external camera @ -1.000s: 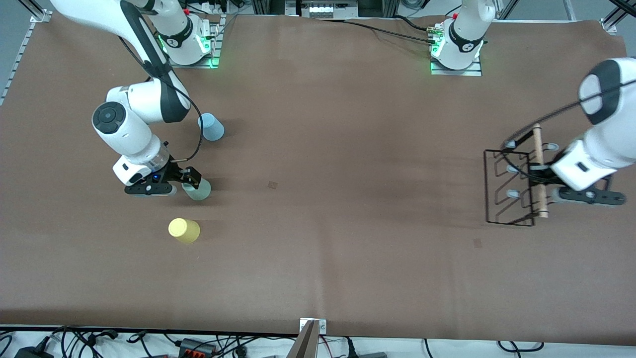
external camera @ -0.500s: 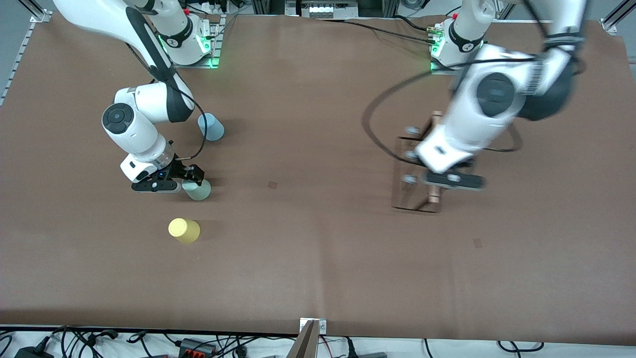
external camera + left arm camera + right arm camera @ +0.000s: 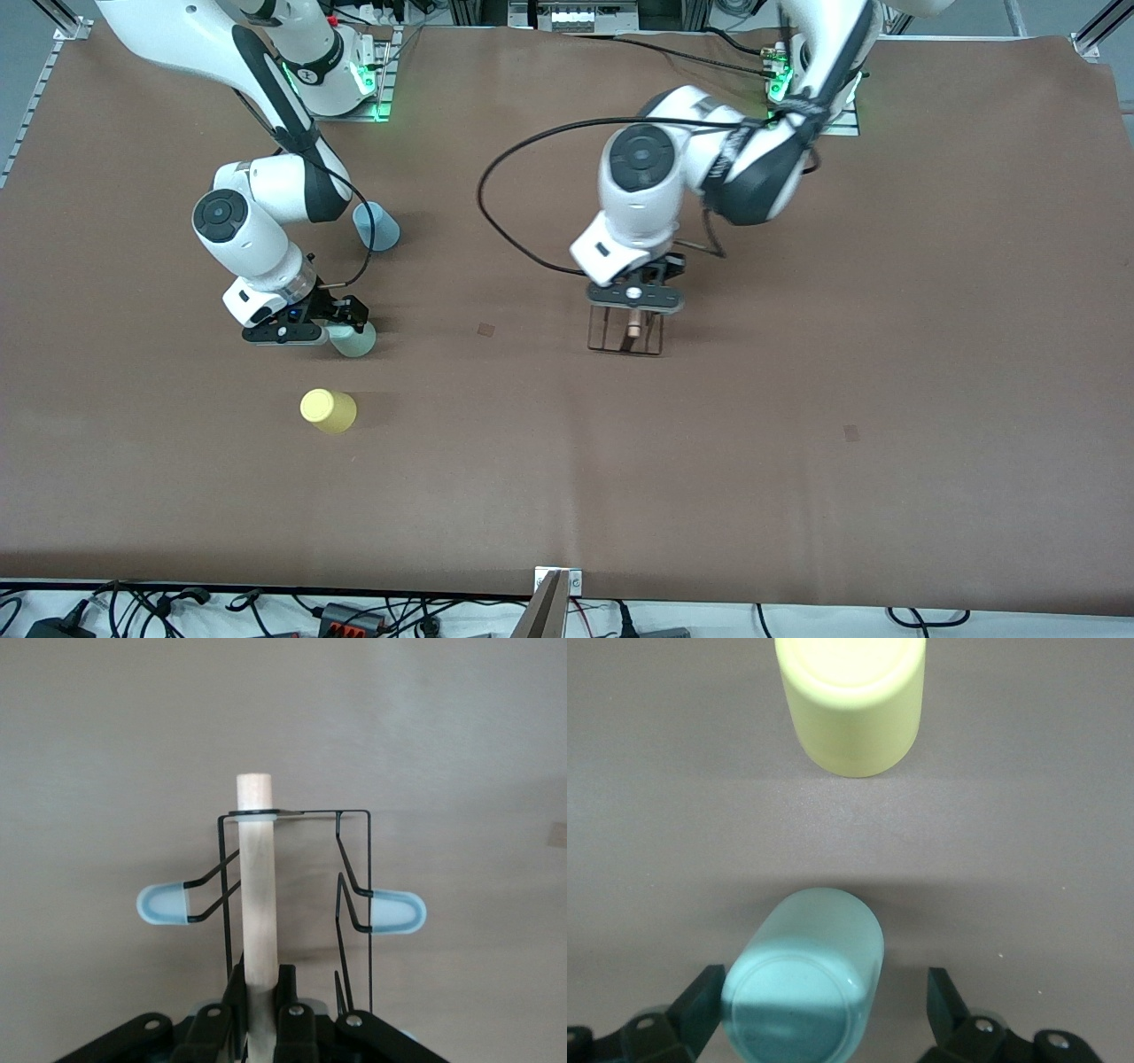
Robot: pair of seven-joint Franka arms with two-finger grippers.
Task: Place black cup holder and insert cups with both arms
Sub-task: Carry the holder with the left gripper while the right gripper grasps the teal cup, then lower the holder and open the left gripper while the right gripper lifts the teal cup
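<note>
L gripper (image 3: 634,298) is clamped on the wooden rod handle (image 3: 258,895) of the black cup holder (image 3: 625,335), over the mid table. In the front view the rack base looks at or just above the mat; can't tell if it's touching. Left wrist view shows fingers pinching the rod low down, w/ two pale-tipped pegs (image 3: 395,912) sticking out either side.

R gripper (image 3: 330,321) is a little above the table w/ fingers apart, straddling the sage green cup (image 3: 803,973); the cup sits off-centre, close to one finger (image 3: 698,1005), w/ a wide gap to the other. Not closed on it yet. Yellow cup (image 3: 328,411) stands nearer the front camera than the green one; light blue cup (image 3: 376,227) farther from it, partly hidden by the right arm. All three cups are toward the right arm's end, well apart from the rack.

Step in hand, as I read it: set the rack down while R arm takes the first cup. To do it well:
- L: lower straight, keep base level so all edges land together, release only once the rack stands on its own.
- R: centre the cup btw the fingers before closing, else it'll likely skid or tip.
- Squeeze gently; thin plastic prob. flexes.
- Lift clear w/o clipping the yellow cup.
</note>
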